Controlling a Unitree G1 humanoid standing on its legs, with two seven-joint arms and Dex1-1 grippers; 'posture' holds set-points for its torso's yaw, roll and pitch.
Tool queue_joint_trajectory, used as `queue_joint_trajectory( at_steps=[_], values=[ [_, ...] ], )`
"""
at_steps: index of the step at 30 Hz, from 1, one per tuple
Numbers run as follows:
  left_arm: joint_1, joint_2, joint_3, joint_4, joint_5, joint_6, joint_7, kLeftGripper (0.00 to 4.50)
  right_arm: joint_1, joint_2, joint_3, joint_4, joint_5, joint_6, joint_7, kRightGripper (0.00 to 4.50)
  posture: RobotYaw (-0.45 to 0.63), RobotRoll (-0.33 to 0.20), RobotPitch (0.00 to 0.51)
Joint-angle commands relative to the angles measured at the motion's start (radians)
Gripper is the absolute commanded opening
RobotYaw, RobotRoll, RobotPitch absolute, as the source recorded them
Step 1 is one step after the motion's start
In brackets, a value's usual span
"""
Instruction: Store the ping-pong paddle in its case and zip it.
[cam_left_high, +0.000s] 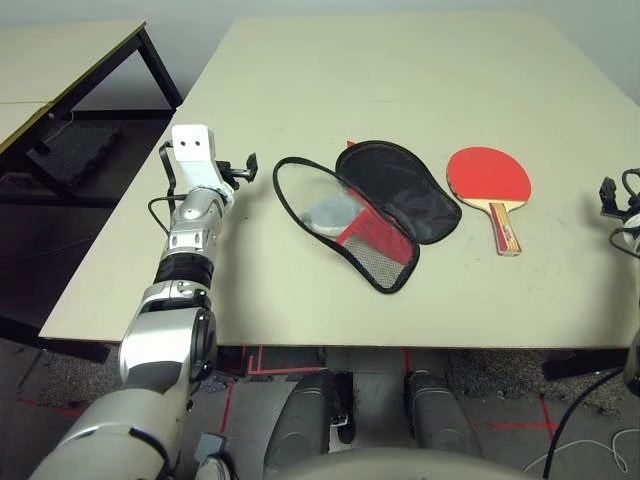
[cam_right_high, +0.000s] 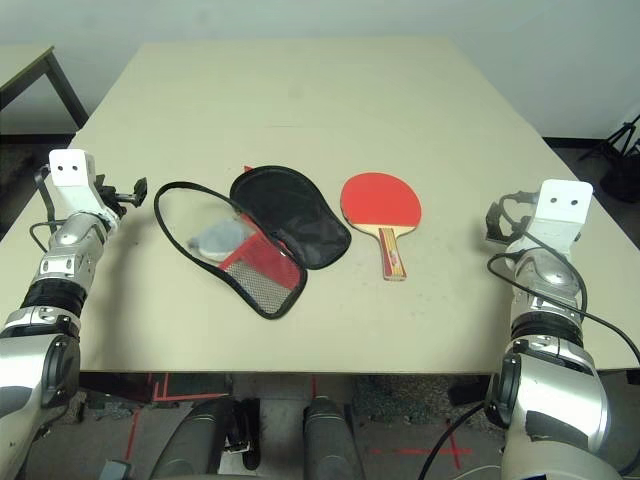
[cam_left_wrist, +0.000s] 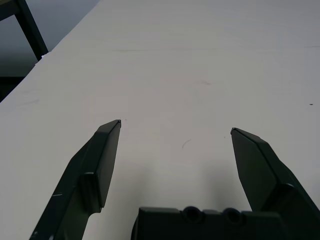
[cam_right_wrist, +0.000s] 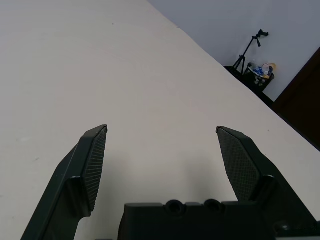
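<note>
Now the case (cam_right_high: 255, 235) is lying unzipped beside the ping-pong paddle (cam_right_high: 381, 205); the left gripper (cam_left_wrist: 175, 131) and the right gripper (cam_right_wrist: 162, 131) are hovering with fingers spread, empty.

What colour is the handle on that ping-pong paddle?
Light wood with red and dark stripes, clearest in the right eye view on the ping-pong paddle.

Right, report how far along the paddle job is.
Done: the case already lies unzipped and spread open on the table. In hand: nothing; the left claw and right claw are both open over bare tabletop. Left: the ping-pong paddle lies beside the case, so insert it, then zip.
</note>
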Motion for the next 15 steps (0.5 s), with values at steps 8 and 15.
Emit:
queue_joint_trajectory(
  at_steps=[8, 15],
  values=[
    [-0.025, 0.019, -0.008, 0.005, 0.011, 0.016, -0.029, 4.5, -0.041, -0.01, -0.003, -0.004, 0.001, 0.05, -0.015, 4.49, -0.04, 0.0, 0.143],
    [-0.197, 0.105, -0.077, 0.025, 0.009, 0.145, -0.336, 4.5, -0.031, -0.051, 0.008, -0.312, 0.056, 0.525, 0.044, 4.49, -0.05, 0.0, 0.136]
  ],
)
